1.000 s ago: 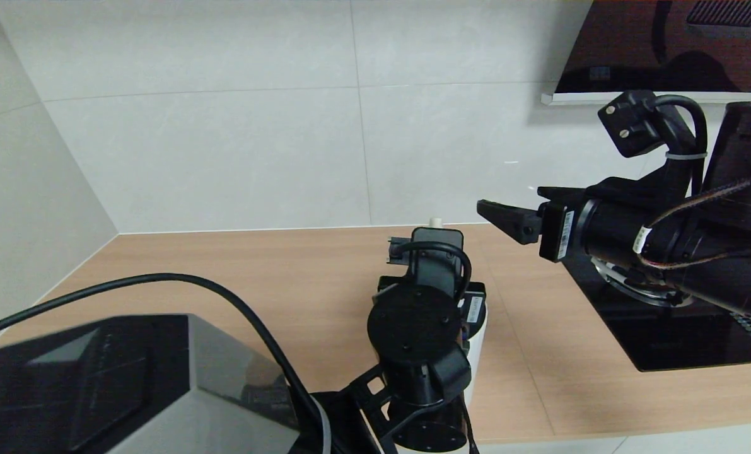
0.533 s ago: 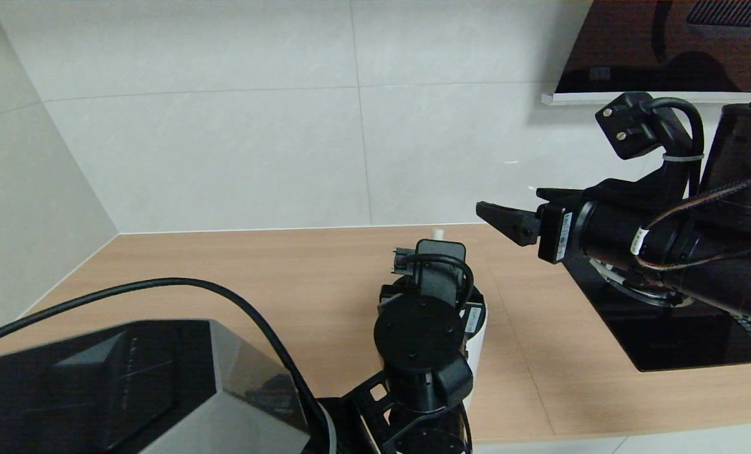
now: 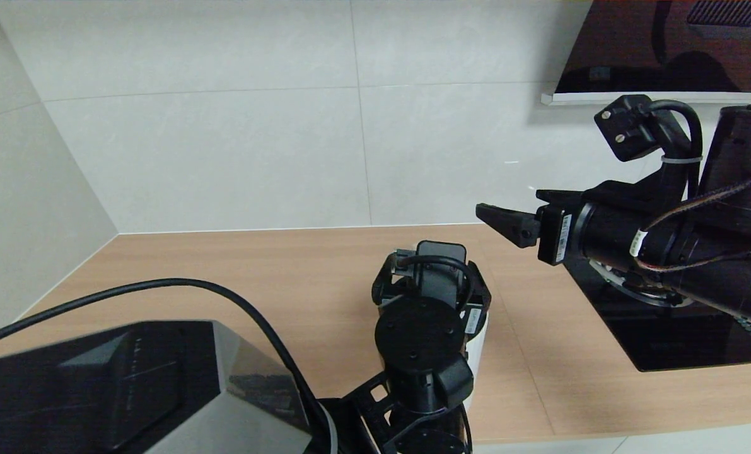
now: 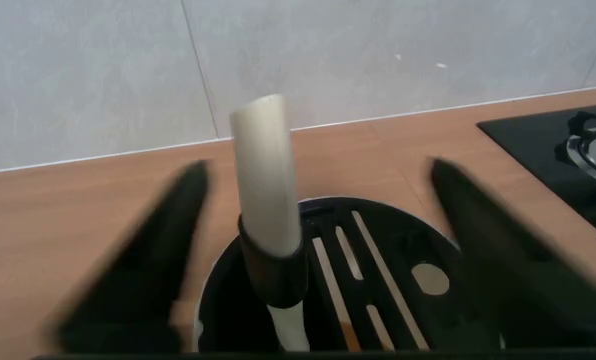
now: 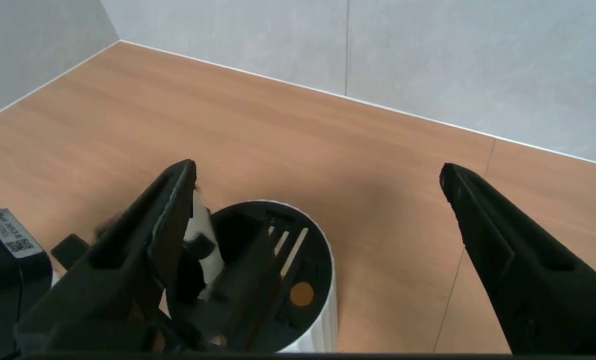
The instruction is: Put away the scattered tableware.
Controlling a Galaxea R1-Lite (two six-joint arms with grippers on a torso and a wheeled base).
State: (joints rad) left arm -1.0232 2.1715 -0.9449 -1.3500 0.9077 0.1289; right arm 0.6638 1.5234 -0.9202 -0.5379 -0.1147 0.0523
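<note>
1. The left fingers [image 4: 143, 265] point about level over the holder [image 5: 312, 312] and are spread wide, gripping nothing.
2. The utensil [image 4: 265, 170] stands nearly upright in the holder, between the left fingers, nearer the left one but apart from both. Its white handle, with a dark band lower down, rises above the rim. The working end is hidden inside the holder, so its kind cannot be told.
3. The holder is round, white outside and black inside, with long slots and a round hole in its top. It stands on the worktop [image 3: 255, 277] directly under the left fingers.
4. The right fingers [image 5: 513, 255] are also wide apart and hold nothing. They hang above the worktop, higher than the left fingers, farther back and to their right, pointing toward the robot's left. The holder lies below and ahead of them, well apart.
5. A black cooktop [image 3: 665, 343] is set into the worktop to the right of both pairs of fingers, under the right arm.
6. A pale tiled wall [image 3: 224, 157] rises beyond all the fingers and meets the worktop's far edge. A second wall meets it in a corner far to the left fingers' left.
7. A dark hood [image 3: 652, 44] is on the wall above the right fingers.
</note>
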